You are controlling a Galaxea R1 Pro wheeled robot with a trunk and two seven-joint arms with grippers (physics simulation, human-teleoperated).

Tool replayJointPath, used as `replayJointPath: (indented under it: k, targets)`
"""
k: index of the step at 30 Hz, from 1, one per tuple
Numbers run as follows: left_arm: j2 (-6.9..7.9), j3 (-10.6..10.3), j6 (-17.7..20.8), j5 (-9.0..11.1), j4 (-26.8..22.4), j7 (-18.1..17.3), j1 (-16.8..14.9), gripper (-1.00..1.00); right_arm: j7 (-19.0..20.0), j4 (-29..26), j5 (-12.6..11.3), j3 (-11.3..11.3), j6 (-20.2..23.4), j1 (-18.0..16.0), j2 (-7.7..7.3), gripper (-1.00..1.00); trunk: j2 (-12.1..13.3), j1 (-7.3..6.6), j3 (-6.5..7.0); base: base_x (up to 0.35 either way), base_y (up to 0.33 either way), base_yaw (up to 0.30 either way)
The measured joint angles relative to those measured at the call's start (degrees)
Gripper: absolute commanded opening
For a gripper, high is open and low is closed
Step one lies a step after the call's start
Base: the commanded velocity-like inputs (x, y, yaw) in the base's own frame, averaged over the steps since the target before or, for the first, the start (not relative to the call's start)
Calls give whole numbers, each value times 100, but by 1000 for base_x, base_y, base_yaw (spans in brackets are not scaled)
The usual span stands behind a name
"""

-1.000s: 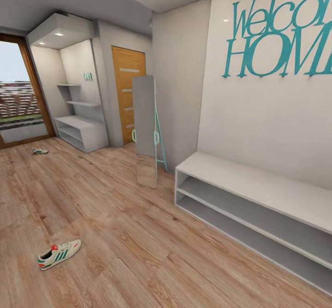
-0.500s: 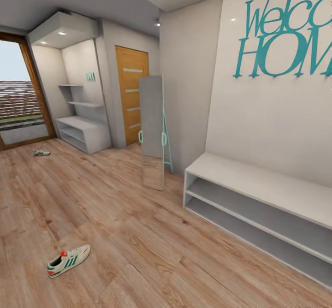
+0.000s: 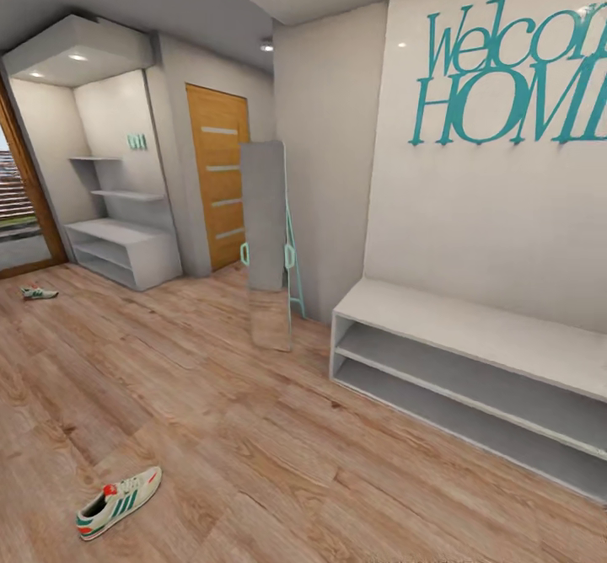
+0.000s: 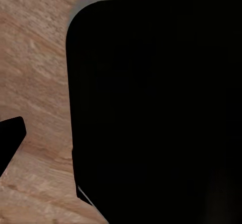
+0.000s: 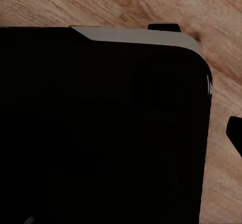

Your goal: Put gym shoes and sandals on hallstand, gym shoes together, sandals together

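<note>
Lying on the corridor floor (image 3: 211, 428) on its sole, the near gym shoe (image 3: 118, 501) is white with green side stripes and an orange-red toe and heel; it sits well out from the hallstand (image 3: 122, 251), on open planks. The second gym shoe (image 3: 39, 293) rests much closer to the hallstand, just off its front corner toward the glass door (image 3: 21, 209). The hallstand is a pale grey low bench with open slots and two staggered shelves above. Beside it stands a wooden door (image 3: 217, 175), then a leaning floor mirror (image 3: 268, 247) with teal trim, then a longer white bench (image 3: 472, 378). Above that bench, teal wall lettering (image 3: 510, 74) reads "Welcom… HOM…", cut off at the edge. Both wrist views show a dark body over the planks, so whether either gripper is spread or closed cannot be told.
</note>
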Motion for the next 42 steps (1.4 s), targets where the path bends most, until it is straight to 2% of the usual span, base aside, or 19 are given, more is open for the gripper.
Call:
replayJointPath:
  k: [30, 36, 42]
  targets:
    - [1, 0, 4, 0, -105, 4, 0, 100, 0, -16, -3, -3, 0, 1, -6, 100, 0, 0, 109, -25, 334, -234]
    - [2, 0, 2, 0, -107, 4, 0, 100, 0, -17, -3, -2, 0, 0, -3, 100, 0, 0, 130, 0, 146, -205]
    - [20, 0, 6, -6, -107, 9, 1, 100, 9, -17, -2, 1, 0, 1, -1, 100, 0, 0, 135, 0, 12, -30]
